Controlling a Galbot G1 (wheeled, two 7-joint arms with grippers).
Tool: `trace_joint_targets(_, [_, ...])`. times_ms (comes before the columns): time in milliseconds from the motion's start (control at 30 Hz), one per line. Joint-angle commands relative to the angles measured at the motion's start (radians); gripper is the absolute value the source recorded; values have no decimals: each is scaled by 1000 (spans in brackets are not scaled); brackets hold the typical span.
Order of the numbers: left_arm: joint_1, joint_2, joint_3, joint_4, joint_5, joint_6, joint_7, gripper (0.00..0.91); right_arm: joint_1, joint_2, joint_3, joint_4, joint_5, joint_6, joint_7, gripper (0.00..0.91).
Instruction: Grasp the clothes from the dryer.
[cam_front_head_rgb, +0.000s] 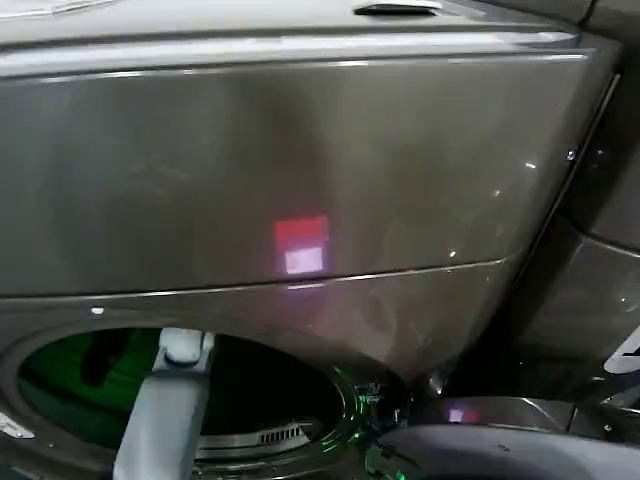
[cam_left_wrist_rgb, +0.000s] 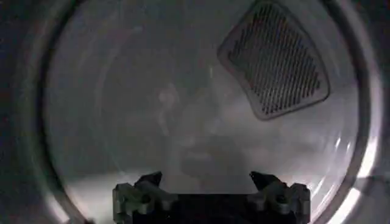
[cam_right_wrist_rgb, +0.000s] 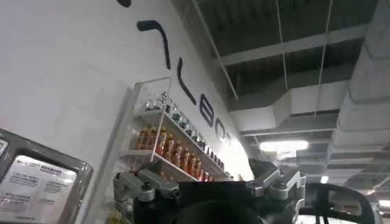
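The dryer (cam_front_head_rgb: 300, 150) is a dark bronze-grey machine with a red light (cam_front_head_rgb: 301, 243) on its front and a round mouth (cam_front_head_rgb: 250, 400) low at the left. My grey left arm (cam_front_head_rgb: 165, 410) reaches into that mouth. Inside the drum my left gripper (cam_left_wrist_rgb: 206, 179) is open, its fingertips (cam_left_wrist_rgb: 152, 178) wide apart. Just beyond them is only the drum's bare, shiny back wall with blurred reflections, and no clothes show; nothing is between the fingers. My right gripper (cam_right_wrist_rgb: 204, 176) is open and empty, pointing up away from the dryer.
A perforated vent (cam_left_wrist_rgb: 274, 61) sits on the drum's back wall. A neighbouring dark machine (cam_front_head_rgb: 600, 250) stands to the dryer's right. Past the right gripper are a white wall, a shelf of bottles (cam_right_wrist_rgb: 170, 146) and ceiling lights.
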Motion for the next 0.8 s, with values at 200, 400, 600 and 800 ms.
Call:
trace_joint_targets(200, [-488,25,388,661,308,-84,645,907,8,-3,-17,-16,-7,2,0,907])
trace_joint_targets(400, [-676,4,517,878,509,-262,932,907,0,2,-5,-25,-7,5,-1,907])
trace_joint_targets(600, [-706,-39,589,974,792,-270,937,907,-2,7,-3,-21,-6,6,0,907])
trace_joint_targets(800, [-706,-47,599,1026,909,-245,907,907,-3,7,-5,-18,-6,6,1,907])
